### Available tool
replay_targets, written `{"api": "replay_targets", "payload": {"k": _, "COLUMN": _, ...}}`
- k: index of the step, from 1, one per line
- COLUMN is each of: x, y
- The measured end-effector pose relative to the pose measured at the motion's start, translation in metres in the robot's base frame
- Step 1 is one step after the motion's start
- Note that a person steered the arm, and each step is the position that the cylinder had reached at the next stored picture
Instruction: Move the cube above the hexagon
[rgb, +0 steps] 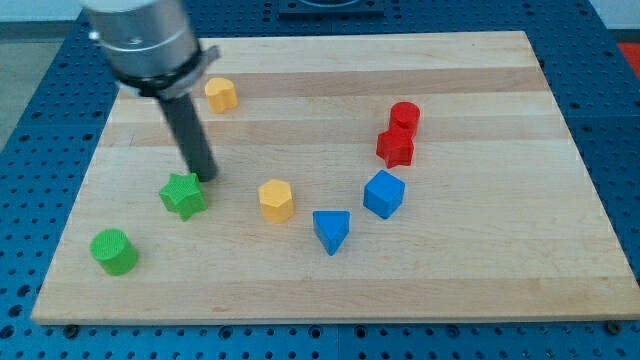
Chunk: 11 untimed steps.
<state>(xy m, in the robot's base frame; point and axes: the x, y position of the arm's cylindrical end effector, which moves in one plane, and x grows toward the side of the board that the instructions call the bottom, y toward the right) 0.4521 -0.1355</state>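
Note:
A blue cube (384, 193) sits right of the board's middle. A yellow hexagon (276, 200) lies to its left, near the middle. My tip (205, 177) touches the board just above and right of a green star (183, 195), well left of the hexagon and the cube. The dark rod rises from the tip toward the view's top left.
A blue triangular block (331, 231) lies between hexagon and cube, lower down. A red star (396, 148) and red cylinder (405, 116) stand above the cube. A yellow block (221, 94) is near the top left, a green cylinder (114, 251) at the bottom left. The wooden board (480, 270) ends all round.

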Motion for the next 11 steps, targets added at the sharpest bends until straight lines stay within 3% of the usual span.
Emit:
{"api": "replay_targets", "payload": {"k": 1, "x": 0.000, "y": 0.021}}
{"api": "replay_targets", "payload": {"k": 2, "x": -0.001, "y": 0.086}}
{"api": "replay_targets", "payload": {"k": 4, "x": 0.003, "y": 0.275}}
{"api": "replay_targets", "payload": {"k": 5, "x": 0.054, "y": 0.258}}
{"api": "replay_targets", "payload": {"k": 6, "x": 0.066, "y": 0.170}}
{"api": "replay_targets", "payload": {"k": 7, "x": 0.021, "y": 0.155}}
{"api": "replay_targets", "payload": {"k": 9, "x": -0.002, "y": 0.204}}
{"api": "replay_targets", "payload": {"k": 10, "x": -0.020, "y": 0.193}}
{"api": "replay_targets", "payload": {"k": 11, "x": -0.023, "y": 0.110}}
